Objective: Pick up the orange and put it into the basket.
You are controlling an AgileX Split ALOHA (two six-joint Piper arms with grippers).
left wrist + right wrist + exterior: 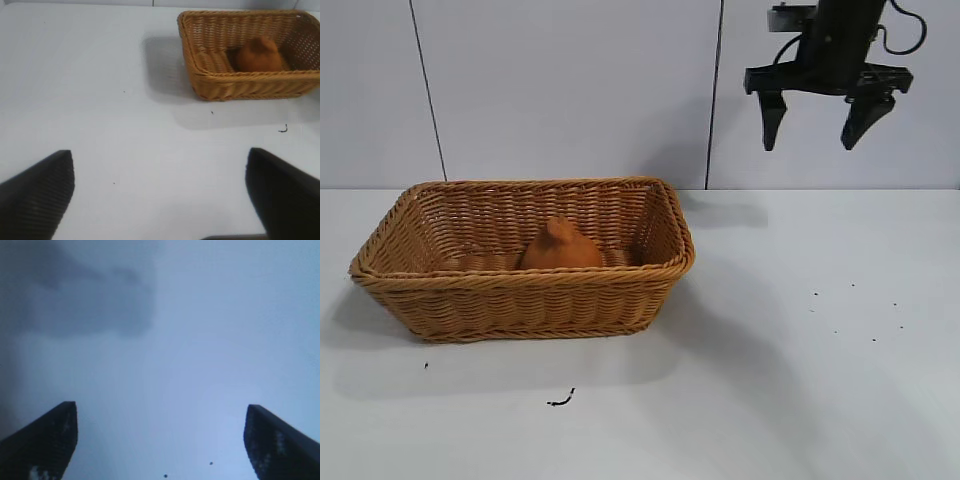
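Observation:
The orange (558,246) lies inside the woven basket (525,287) on the left half of the table. Both also show in the left wrist view, the orange (258,55) within the basket (240,84), far from that gripper. My right gripper (815,135) hangs open and empty high above the table at the upper right, well clear of the basket. Its fingers (47,440) stand wide apart over bare table in the right wrist view. My left gripper (160,195) is open and empty over bare table; it is out of the exterior view.
A small dark scrap (560,400) lies on the white table in front of the basket. Small dark specks (850,310) dot the table at the right. A pale panelled wall stands behind.

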